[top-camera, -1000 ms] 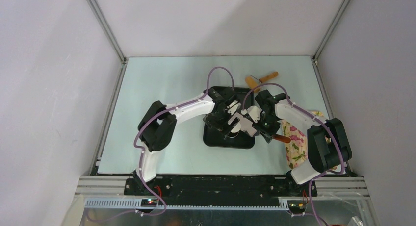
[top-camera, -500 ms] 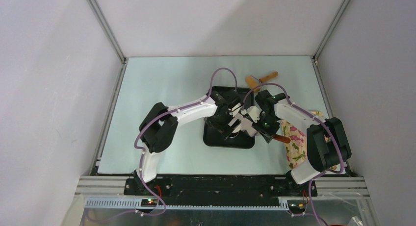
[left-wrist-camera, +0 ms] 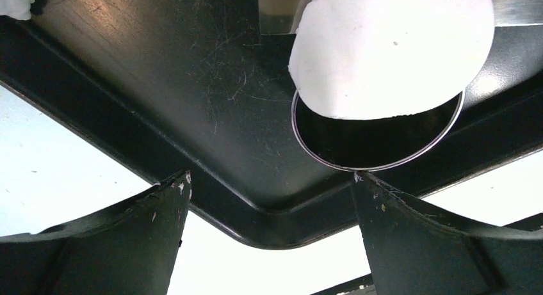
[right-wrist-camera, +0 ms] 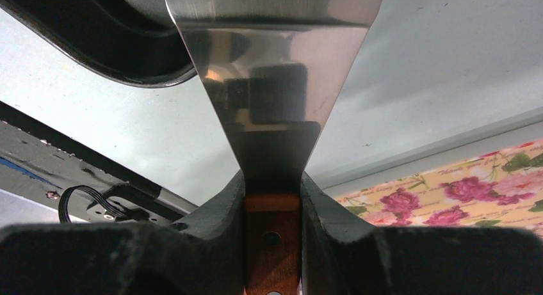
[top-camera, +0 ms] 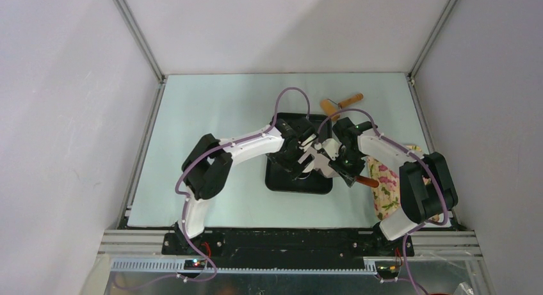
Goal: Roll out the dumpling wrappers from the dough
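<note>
We see our L gripper (left-wrist-camera: 270, 180) w/ jaws wide apart, holding nothing, low over the black rectangular tray (left-wrist-camera: 160, 84). The flattened white dough disc (left-wrist-camera: 390, 48) overlaps the far rim of the round steel cup (left-wrist-camera: 384, 148) in the tray. Our R gripper (right-wrist-camera: 272, 186) is clamped on the wooden handle of the flat steel spatula (right-wrist-camera: 275, 52).

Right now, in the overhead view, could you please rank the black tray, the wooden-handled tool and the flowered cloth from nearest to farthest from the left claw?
1. Black tray: directly under the left claw.
2. Wooden-handled tool: behind the tray, toward the right.
3. Flowered cloth: far right, on the near side.
</note>
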`<move>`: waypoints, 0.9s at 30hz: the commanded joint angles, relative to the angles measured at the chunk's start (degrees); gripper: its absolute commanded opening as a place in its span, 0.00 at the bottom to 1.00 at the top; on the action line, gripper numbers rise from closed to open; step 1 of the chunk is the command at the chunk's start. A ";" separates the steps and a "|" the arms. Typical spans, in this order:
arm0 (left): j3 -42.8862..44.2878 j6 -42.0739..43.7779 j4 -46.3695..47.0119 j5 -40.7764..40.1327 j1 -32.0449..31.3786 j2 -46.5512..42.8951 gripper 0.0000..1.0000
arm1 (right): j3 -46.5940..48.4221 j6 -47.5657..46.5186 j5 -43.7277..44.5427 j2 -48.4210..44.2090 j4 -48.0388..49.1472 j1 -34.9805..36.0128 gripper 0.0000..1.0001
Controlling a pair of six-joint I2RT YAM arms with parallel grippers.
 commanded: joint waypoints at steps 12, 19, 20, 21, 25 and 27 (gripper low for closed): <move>2.27 -1.54 2.64 -5.99 0.23 -7.54 0.98 | 0.19 -0.19 3.29 2.15 0.12 1.69 0.00; 0.60 -1.50 2.65 -5.51 0.23 -9.26 0.98 | 0.15 0.19 4.87 2.59 0.85 1.69 0.00; 0.06 -1.15 2.75 -5.37 0.20 -9.33 0.98 | 0.20 0.24 4.90 2.59 0.86 1.65 0.00; -1.40 -0.97 2.90 -5.42 0.17 -9.35 0.98 | 0.24 0.21 4.90 2.55 0.87 1.63 0.00; -6.54 -0.20 4.47 -5.45 0.09 -9.02 0.98 | 0.26 0.17 4.91 2.34 1.07 1.45 0.00; -8.00 0.12 4.97 -5.58 0.00 -8.77 0.98 | 0.28 0.23 4.91 2.33 1.16 1.43 0.00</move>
